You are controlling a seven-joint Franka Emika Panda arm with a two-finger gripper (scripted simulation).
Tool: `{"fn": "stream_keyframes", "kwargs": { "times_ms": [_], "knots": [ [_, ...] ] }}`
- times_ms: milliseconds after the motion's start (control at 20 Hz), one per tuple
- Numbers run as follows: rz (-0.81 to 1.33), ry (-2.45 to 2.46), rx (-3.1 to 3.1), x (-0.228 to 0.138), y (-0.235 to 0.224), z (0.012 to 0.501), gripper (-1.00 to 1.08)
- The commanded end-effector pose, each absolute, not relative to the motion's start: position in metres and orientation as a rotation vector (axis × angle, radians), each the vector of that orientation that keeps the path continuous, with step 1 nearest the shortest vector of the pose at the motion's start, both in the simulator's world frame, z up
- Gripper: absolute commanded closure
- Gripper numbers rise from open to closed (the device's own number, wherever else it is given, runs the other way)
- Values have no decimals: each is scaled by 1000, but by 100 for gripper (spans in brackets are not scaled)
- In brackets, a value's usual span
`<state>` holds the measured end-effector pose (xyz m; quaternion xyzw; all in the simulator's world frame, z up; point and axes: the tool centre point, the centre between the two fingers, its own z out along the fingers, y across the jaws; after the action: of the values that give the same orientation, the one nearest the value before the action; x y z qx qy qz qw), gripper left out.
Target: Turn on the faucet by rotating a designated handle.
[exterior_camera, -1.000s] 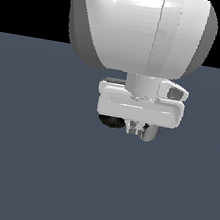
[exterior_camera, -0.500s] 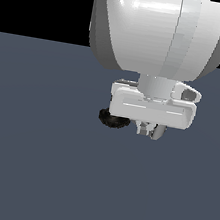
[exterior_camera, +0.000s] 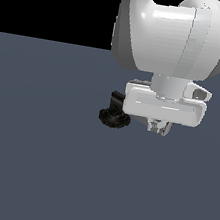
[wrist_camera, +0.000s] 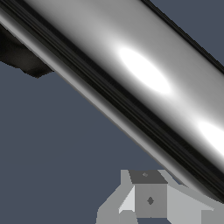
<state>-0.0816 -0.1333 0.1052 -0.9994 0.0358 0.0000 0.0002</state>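
While the claw (exterior_camera: pixel 159 127) hangs low over the tabletop (exterior_camera: pixel 36 170), the faucet (exterior_camera: pixel 115 112) sits just beside it, toward the exterior view's left, w/ round black base and short upright showing past the claw's white body. In wrist view the handle (wrist_camera: pixel 131 74) runs diagonally as a shiny grey bar v. close to the camera, next to one finger (wrist_camera: pixel 148 199). Can't tell if claw is apart or together.
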Motion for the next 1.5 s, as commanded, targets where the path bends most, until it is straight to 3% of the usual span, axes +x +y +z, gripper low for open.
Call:
{"fn": "stream_keyframes", "kwargs": {
  "times_ms": [0, 1450],
  "knots": [
    [-9, 93, -3140, -69, -136, 104, 108],
    [-1, 114, -3140, 0, -215, 101, 108]
  ]
}}
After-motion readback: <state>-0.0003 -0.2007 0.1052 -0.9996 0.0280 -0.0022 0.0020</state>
